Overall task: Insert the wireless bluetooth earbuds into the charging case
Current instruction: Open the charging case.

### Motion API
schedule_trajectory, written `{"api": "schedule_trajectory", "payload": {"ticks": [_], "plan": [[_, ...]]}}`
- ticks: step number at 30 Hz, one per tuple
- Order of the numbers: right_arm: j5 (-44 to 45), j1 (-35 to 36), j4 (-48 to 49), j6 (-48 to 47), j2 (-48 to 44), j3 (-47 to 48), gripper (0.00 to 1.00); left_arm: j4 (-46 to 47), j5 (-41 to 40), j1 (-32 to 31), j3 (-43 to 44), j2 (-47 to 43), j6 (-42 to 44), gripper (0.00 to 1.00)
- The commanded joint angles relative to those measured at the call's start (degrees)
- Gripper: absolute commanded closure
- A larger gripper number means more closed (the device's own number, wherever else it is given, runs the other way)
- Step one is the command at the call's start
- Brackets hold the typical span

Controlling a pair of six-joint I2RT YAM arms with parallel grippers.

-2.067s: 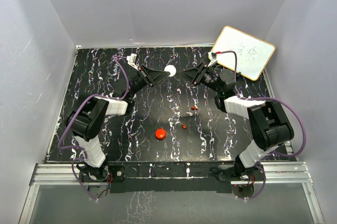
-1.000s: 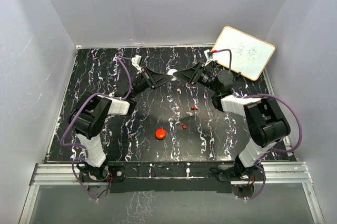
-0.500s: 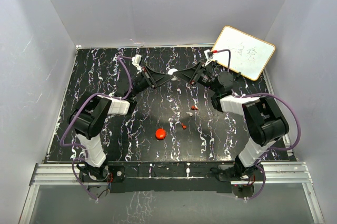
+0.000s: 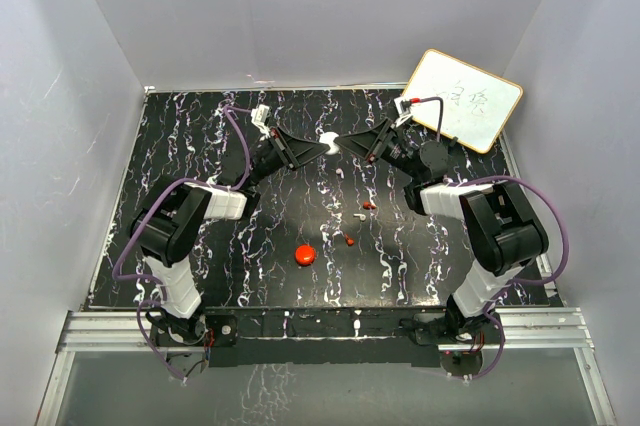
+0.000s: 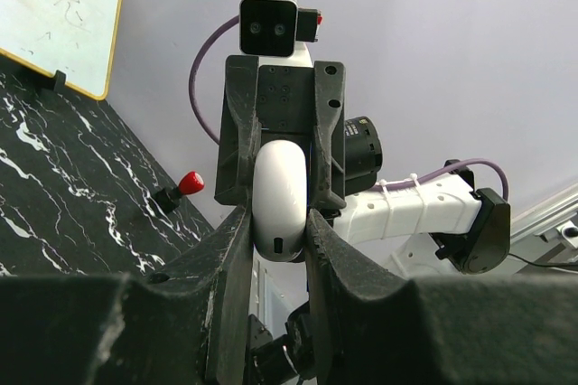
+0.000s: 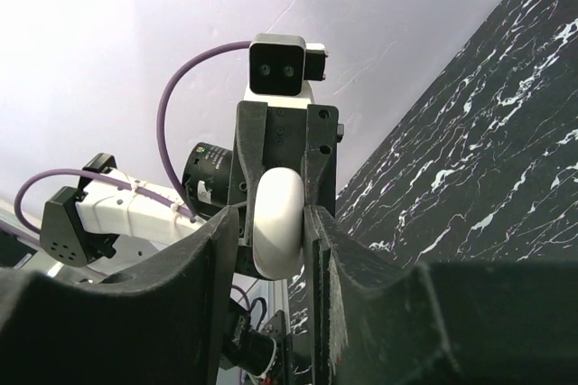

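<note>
Left hand [image 5: 275, 230] clamps the white charging case [image 5: 279, 182]; right hand is still part open around it.

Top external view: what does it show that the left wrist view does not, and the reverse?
Only the top external view shows the red puck and the tiny earbuds lying on the table. Only the left wrist view shows the white case edge-on, with a small slot in its rim, and the right wrist camera. Both show the case between the left hand and right hand, and the whiteboard.
</note>
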Motion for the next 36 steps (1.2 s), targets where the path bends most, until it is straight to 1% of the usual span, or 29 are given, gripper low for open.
{"api": "schedule_trajectory", "payload": {"ticks": [1,3,28,29,31,34,36], "plan": [[-0.24,-0.88,7.14,1.99,0.42,-0.04,0.69,10.25,-0.07,-0.02,-0.10,-3.44,0.33,1.00],[-0.41,-0.89,7.22,2.05,0.57,0.04,0.71,10.28,-0.05,-0.02,-0.02,-3.37,0.35,1.00],[-1.30,-0.89,5.75,1.96,1.75,0.92,0.71,10.25,0.01,-0.02,1.83,-1.75,-0.28,1.00],[-1.28,-0.93,5.64,1.92,1.76,0.92,0.73,10.25,0.03,-0.02,1.85,-1.66,-0.27,1.00],[-1.31,-0.88,5.43,1.97,1.84,1.00,0.82,10.26,0.15,-0.02,1.92,-1.58,-0.23,1.00],[-1.31,-0.88,5.30,2.09,1.99,1.10,0.92,10.25,0.24,-0.02,2.13,-1.48,-0.36,1.00],[-1.31,-0.88,5.66,2.62,2.25,1.10,0.95,10.25,0.53,0.02,2.39,-1.47,-0.37,1.00]]}}
